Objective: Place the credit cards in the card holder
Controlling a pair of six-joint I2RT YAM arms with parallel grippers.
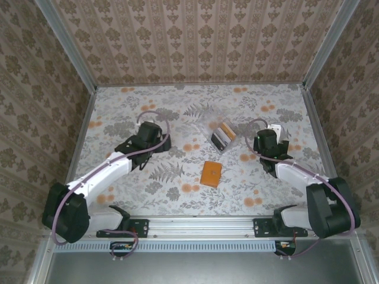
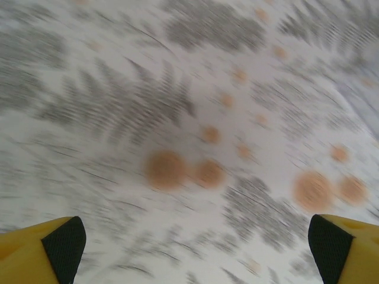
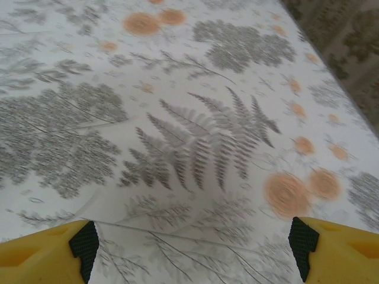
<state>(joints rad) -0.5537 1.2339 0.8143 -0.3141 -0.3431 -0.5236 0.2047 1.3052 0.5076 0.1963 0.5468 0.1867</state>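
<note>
Top external view shows you the flowered table (image 1: 177, 201), with the left arm (image 1: 100, 177) over its left half and the right arm (image 1: 302, 177) over its right. Between them sits a clear box (image 1: 213, 127) with the cards (image 1: 222, 136) inside. The orange card holder (image 1: 211, 173) lies flat near it, toward the bases. In the wrist views, the left gripper (image 2: 195, 245) and right gripper (image 3: 192, 248) are spread wide, holding nothing.

Clear plastic box (image 1: 214, 126) mid-table on fern-print tablecloth (image 1: 177, 112); patterned wallpaper walls (image 1: 195, 35) around; metal rail (image 1: 201, 223) near edge.
</note>
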